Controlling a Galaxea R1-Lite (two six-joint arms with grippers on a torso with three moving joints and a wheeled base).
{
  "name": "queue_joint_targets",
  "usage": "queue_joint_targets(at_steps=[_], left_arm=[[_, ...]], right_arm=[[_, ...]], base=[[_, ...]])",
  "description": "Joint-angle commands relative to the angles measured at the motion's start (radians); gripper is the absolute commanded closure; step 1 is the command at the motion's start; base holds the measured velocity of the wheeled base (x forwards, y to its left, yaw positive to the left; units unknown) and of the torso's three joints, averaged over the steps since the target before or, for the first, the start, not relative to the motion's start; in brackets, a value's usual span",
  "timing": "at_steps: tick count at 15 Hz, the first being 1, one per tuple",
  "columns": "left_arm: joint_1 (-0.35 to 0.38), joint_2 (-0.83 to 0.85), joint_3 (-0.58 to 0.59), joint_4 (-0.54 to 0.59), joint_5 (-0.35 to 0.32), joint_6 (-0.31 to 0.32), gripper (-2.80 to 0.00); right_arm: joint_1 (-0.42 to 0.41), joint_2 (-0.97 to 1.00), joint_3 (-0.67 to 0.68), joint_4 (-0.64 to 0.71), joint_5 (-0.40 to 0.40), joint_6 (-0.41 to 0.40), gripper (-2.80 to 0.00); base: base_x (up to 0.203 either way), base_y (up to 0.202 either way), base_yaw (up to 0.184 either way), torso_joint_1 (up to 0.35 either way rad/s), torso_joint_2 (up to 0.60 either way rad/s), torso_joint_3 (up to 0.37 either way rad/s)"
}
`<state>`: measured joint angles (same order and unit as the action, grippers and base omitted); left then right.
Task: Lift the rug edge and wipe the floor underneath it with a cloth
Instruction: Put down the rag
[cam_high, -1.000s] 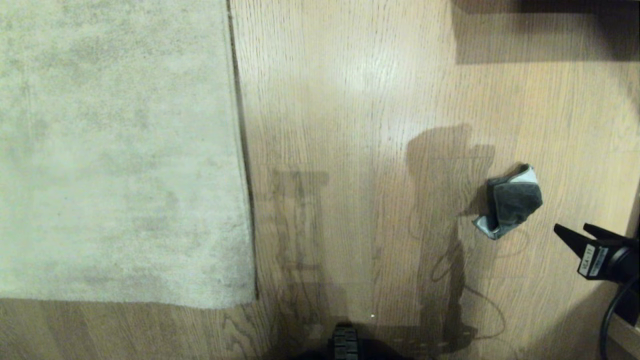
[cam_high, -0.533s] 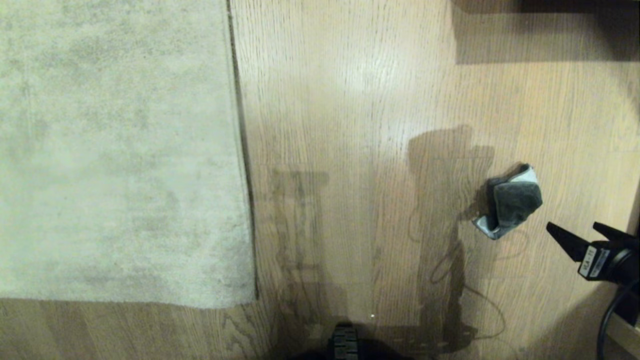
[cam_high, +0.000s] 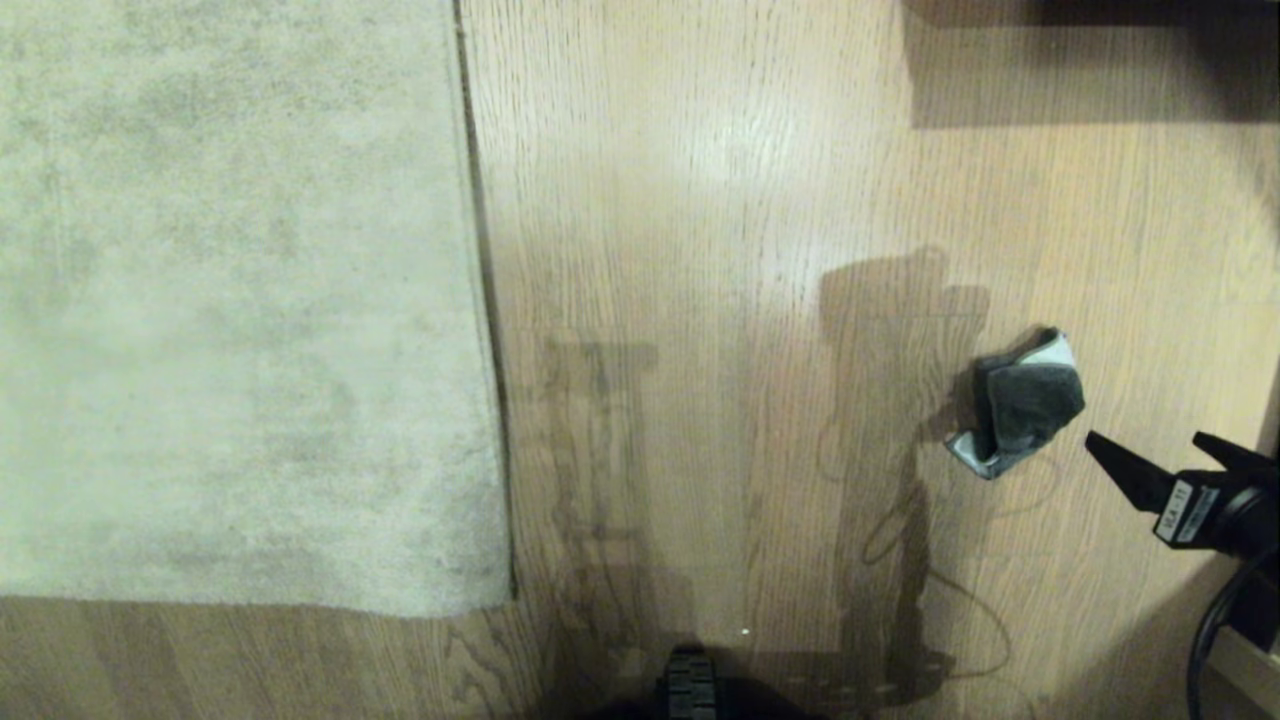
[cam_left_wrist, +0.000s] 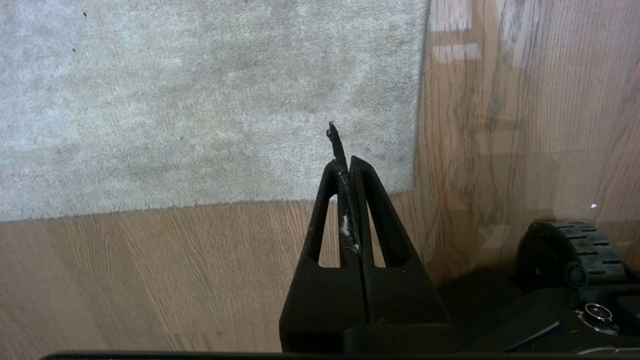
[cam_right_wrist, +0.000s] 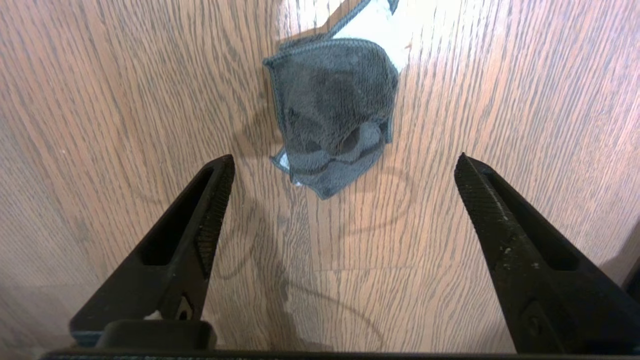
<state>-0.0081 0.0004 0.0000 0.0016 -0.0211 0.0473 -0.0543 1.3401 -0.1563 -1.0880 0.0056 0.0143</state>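
The right gripper (cam_high: 1150, 447), fingers spread wide and empty, aims at the crumpled cloth (cam_high: 1022, 403) at the head view's right on the floor (cam_high: 700, 200), seemingly lining up a pickup. Only the left wrist view shows the left gripper (cam_left_wrist: 345, 162) pinched closed, a thin dark strip between its fingers, near the rug edge (cam_left_wrist: 419, 100).

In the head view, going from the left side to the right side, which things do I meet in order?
Rug → rug edge → bare floor → cloth → right gripper, with its fingers spread open.
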Motion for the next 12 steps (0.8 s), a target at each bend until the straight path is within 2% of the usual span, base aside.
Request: queue_joint_targets(at_steps=[1,12], left_arm=[[0.000,0.000,0.000,0.000,0.000,0.000,0.00],[0.000,0.000,0.000,0.000,0.001,0.000,0.00]], right_arm=[[-0.003,-0.032,0.002,-0.006,-0.002,0.003,-2.80],[-0.003,-0.209,0.086,0.022,0.001,-0.008,-2.80]], base=[[0.000,0.000,0.000,0.000,0.00,0.000],[0.000,0.000,0.000,0.000,0.00,0.000]])
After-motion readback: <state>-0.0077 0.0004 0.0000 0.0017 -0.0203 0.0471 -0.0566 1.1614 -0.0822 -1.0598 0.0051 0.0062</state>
